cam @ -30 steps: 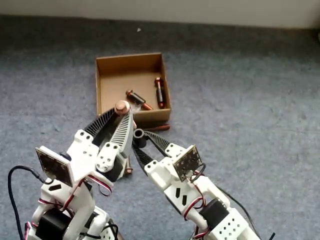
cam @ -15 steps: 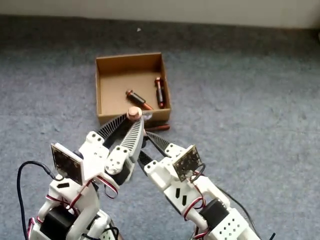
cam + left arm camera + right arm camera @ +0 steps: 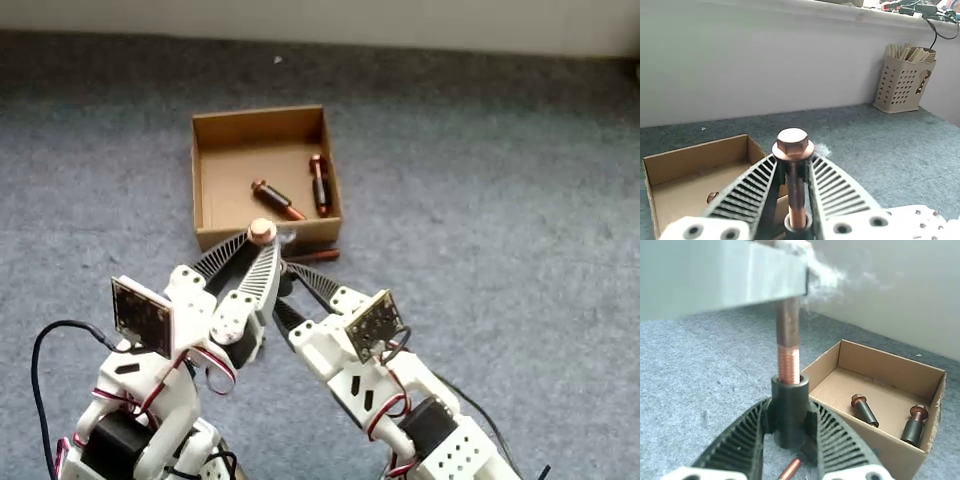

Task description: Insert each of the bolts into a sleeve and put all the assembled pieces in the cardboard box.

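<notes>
Since 1.0 s ago the left arm has been swung toward the right arm and lowered a little. The bolt has been carried from over the box's near wall to directly above the sleeve. The right arm has been kept where it was.

The bolt is held upright, head up, with its shank clamped by the left claw, which is closed on it. The threaded end is entered into the sleeve's top opening, and the smooth shank is left outside above the rim. The sleeve is held upright and gripped on both sides by the right claw, which is closed on it above the carpet.

In the high view the bolt head is seen just in front of the near wall of the box, and the left claw's fingers are laid over the right claw's tips.

2 assembled pieces are found in the box: 1 slanted near the middle, the other piece along the wall on the right arm's side. The 2 are apart.

1 loose bolt is left on the carpet just outside the box's near wall, by the corner on the right arm's side.

In the left wrist view a slotted holder with sticks is seen far behind, against the wall.
</notes>
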